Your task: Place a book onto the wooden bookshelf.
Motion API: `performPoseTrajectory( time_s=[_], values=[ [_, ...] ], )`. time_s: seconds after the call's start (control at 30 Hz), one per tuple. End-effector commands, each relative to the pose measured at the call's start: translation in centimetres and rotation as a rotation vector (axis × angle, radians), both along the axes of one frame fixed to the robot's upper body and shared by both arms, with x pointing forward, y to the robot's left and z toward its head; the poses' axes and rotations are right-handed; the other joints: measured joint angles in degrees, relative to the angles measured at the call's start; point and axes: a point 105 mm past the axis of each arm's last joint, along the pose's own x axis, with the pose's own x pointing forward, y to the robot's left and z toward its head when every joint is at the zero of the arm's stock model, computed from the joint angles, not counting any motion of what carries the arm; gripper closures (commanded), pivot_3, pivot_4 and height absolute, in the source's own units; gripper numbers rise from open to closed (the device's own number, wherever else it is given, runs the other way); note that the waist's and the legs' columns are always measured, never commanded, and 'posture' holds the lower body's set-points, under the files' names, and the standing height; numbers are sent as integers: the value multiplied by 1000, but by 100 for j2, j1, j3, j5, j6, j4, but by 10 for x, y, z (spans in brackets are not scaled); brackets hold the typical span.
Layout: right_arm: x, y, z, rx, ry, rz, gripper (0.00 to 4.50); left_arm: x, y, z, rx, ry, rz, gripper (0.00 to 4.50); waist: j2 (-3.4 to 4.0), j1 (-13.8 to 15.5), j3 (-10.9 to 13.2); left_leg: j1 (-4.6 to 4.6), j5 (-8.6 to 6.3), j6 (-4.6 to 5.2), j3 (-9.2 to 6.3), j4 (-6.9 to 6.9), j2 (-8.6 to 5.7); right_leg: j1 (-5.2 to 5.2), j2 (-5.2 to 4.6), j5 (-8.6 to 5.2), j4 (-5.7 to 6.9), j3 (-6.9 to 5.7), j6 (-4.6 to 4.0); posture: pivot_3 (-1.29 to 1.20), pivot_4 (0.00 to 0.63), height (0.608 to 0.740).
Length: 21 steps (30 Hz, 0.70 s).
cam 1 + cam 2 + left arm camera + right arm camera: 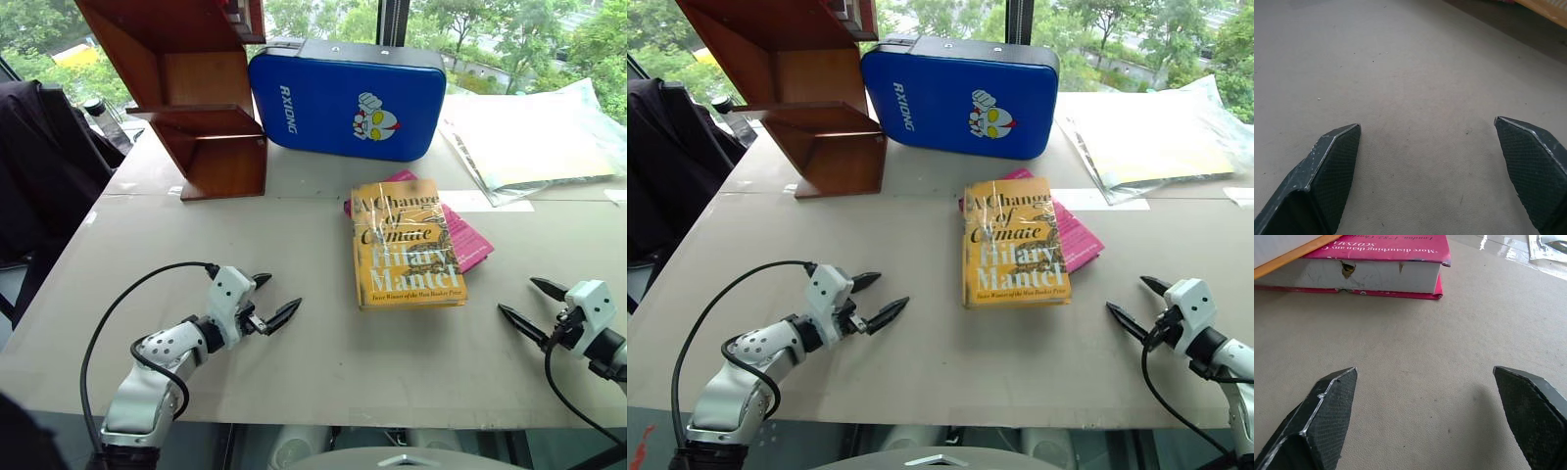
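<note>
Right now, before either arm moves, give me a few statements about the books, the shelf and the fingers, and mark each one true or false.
1. The yellow book lies on top of the pink book. True.
2. The yellow book already stands on the wooden bookshelf. False: it lies flat on the table, in front of the blue padded case.
3. The left gripper has its fingers open, with nothing between them. True.
4. The right gripper is shut on the pink book. False: its fingers are open over bare table, apart from both books.
5. The bookshelf stands to the right of the blue case. False: it stands to the case's left.
</note>
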Motion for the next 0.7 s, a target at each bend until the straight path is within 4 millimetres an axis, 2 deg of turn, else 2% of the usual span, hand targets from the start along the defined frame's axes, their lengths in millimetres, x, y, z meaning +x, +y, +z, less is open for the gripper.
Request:
performPoseTrajectory(
  time_s=[0.03,0.33,0.7],
  values=[
    [-1,-7,7,-3,-17,1,97,2,3,6,11,-37,13,0,0,1,1,0,0,0,0,0,0,0,0,0,0,0,0,0,150,740],
    [3,-8,12,24,-36,-21,97,6,7,2,16,-47,39,0,6,0,20,-1,0,0,2,0,0,-2,0,3,1,1,4,0,150,740],
    [4,-9,19,5,-81,-23,97,9,5,7,-25,-63,52,0,12,0,26,-2,0,0,2,0,0,-4,0,4,2,1,6,0,150,740]
  ],
)
